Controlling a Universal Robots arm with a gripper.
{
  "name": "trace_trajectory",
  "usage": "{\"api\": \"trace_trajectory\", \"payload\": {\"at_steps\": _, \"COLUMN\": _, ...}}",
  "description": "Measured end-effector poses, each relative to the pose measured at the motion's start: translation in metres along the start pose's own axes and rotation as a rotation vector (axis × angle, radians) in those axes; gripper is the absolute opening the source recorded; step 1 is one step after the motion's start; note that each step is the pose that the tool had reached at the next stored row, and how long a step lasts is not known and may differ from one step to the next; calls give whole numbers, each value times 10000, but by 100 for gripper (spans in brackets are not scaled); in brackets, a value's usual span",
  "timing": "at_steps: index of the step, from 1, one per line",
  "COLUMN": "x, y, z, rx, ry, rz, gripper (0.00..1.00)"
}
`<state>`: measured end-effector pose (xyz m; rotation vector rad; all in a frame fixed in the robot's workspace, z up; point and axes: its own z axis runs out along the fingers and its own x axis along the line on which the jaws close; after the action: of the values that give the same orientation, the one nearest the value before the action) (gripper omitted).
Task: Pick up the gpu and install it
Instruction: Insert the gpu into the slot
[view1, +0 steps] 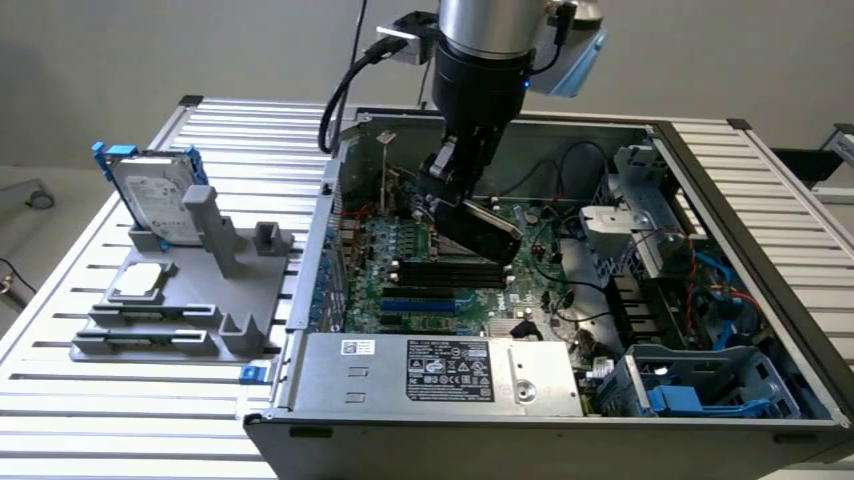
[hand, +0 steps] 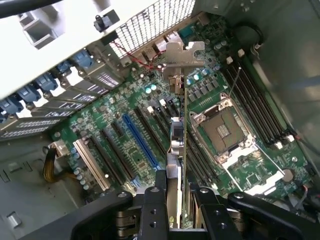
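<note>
My gripper (view1: 450, 193) is down inside the open computer case (view1: 747, 250), shut on the gpu (view1: 483, 230). In the exterior view the gpu is a black card tilted over the green motherboard (view1: 420, 275). In the wrist view the gpu (hand: 185, 145) stands edge-on between the black fingers (hand: 154, 200), with its silver bracket (hand: 184, 52) at the far end. It hangs above the motherboard (hand: 120, 115), between the long blue slot (hand: 141, 141) and the processor socket (hand: 224, 131). I cannot tell whether its lower edge touches a slot.
Outside the case, at the exterior view's left, a grey holder (view1: 200, 300) carries a silver hard drive with a blue frame (view1: 150, 190) and a small square silver chip (view1: 140, 282). The power supply (view1: 447, 370) and blue drive cage (view1: 694, 390) fill the case's near side.
</note>
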<state>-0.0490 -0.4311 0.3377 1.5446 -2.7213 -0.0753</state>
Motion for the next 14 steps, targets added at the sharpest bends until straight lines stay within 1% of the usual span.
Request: {"api": "trace_trajectory", "payload": {"at_steps": 14, "x": 0, "y": 0, "z": 3, "rx": -27, "ry": 117, "rz": -2543, "gripper": 26}}
